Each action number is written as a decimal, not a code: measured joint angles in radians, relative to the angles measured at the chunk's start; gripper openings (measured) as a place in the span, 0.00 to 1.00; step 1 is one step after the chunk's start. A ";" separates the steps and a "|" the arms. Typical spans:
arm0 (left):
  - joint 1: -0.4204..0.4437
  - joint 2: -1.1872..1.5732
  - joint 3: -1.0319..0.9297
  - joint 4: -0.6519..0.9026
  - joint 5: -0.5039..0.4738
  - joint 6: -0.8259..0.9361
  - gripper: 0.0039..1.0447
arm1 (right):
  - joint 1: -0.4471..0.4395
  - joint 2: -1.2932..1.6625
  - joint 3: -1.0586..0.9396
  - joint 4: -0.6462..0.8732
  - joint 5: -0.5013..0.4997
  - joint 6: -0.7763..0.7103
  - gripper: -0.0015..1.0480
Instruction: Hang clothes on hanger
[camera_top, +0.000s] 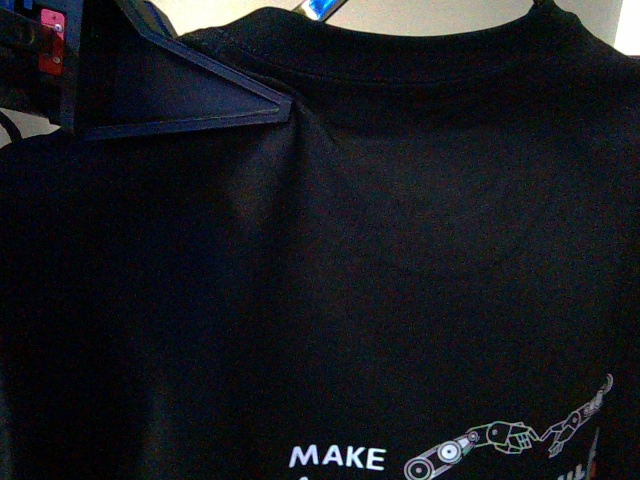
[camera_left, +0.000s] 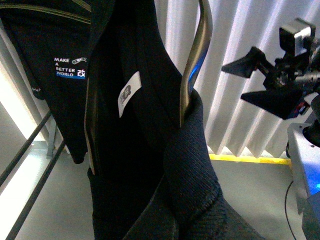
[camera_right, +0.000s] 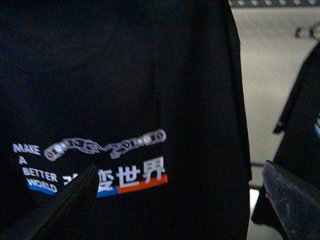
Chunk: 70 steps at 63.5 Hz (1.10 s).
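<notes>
Hanging collar-up, long axis vertical, T-shirt (camera_top: 400, 250) seemingly pinched in left jaws; right jaws apart

My left gripper (camera_top: 285, 106) is a dark, blue-edged wedge with a red block (camera_top: 50, 40) behind. The right gripper (camera_left: 234, 81) has black wedge fingers (camera_left: 272, 100) and a boxy grey camera (camera_left: 298, 37); my base (camera_left: 304, 155) is pale grey.

The T-shirt (camera_top: 400, 250) is black with white lettering (camera_right: 34, 167), a grey-white robot-arm graphic (camera_right: 105, 144) and a blue-and-orange stripe (camera_right: 132, 186); a yellow line (camera_left: 247, 159) marks the grey floor (camera_left: 65, 210).
</notes>
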 joint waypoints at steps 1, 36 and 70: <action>0.000 0.000 0.000 0.000 0.000 0.000 0.04 | -0.058 0.055 0.027 0.076 -0.106 0.005 0.93; -0.002 0.000 -0.002 0.000 -0.003 -0.006 0.04 | -0.134 0.936 1.003 -0.398 -0.716 -0.787 0.93; -0.002 0.000 -0.002 0.000 -0.004 -0.010 0.04 | 0.139 1.340 1.432 -0.647 -0.315 -1.330 0.93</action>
